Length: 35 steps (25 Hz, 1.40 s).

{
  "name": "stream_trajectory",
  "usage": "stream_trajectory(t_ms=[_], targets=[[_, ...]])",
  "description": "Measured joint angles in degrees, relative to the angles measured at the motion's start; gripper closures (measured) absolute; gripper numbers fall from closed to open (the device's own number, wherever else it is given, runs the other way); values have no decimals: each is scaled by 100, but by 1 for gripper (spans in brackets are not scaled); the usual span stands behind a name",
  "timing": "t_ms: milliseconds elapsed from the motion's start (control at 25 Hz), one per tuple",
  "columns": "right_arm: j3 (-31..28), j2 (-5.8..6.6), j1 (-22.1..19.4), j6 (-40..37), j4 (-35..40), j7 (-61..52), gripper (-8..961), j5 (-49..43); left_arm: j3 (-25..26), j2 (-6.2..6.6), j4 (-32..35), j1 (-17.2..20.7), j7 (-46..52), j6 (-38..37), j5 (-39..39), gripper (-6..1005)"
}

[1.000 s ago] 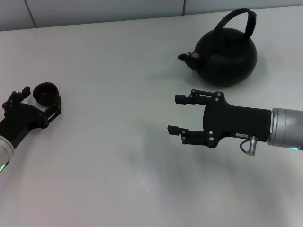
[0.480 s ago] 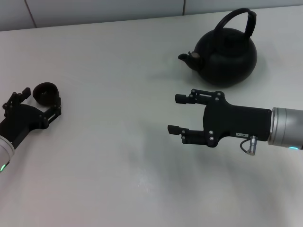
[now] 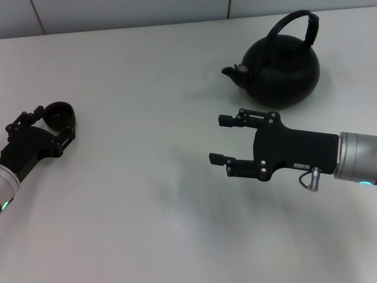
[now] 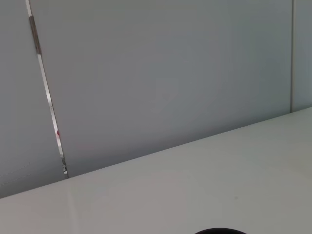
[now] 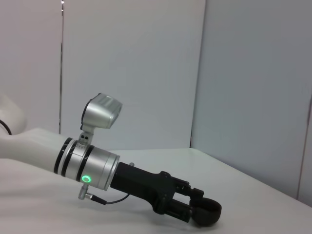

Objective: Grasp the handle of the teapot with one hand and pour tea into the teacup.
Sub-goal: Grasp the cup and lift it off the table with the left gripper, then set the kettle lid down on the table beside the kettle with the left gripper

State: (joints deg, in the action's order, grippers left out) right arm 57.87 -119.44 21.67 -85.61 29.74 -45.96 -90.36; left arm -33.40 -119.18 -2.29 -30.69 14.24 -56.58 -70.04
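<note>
The matte-black teapot (image 3: 283, 69) stands at the far right of the table, its arched handle (image 3: 299, 22) upright and its spout pointing left. My right gripper (image 3: 215, 140) hovers open in front of the teapot, a little nearer than it and apart from it, pointing left with nothing between its fingers. The small dark teacup (image 3: 59, 114) sits at the far left. My left gripper (image 3: 54, 125) is open with a finger on either side of the cup. The right wrist view shows that left gripper (image 5: 191, 208) with the teacup (image 5: 207, 213) at its tips. In the left wrist view, only the teacup's rim (image 4: 219, 231) shows.
The white table (image 3: 147, 194) stretches between the two arms. A grey panelled wall (image 3: 118, 12) runs along the table's far edge behind the teapot.
My left gripper has shifted slightly around the teacup. The right gripper and the teapot have stayed put.
</note>
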Motion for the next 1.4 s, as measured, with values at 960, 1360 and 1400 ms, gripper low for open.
stream_trajectory(t_ms=[960, 1360, 1400], targets=[[-57, 8, 12, 0, 3, 19, 237, 2, -112, 29, -120, 293, 106, -1072, -350, 323], [-57, 9, 20, 4, -4, 27, 238, 2, -240, 71, 323, 826, 798, -2450, -1523, 324], [-58, 9, 20, 6, -4, 27, 238, 3, -364, 71, 434, 873, 809, -2589, -1719, 324]])
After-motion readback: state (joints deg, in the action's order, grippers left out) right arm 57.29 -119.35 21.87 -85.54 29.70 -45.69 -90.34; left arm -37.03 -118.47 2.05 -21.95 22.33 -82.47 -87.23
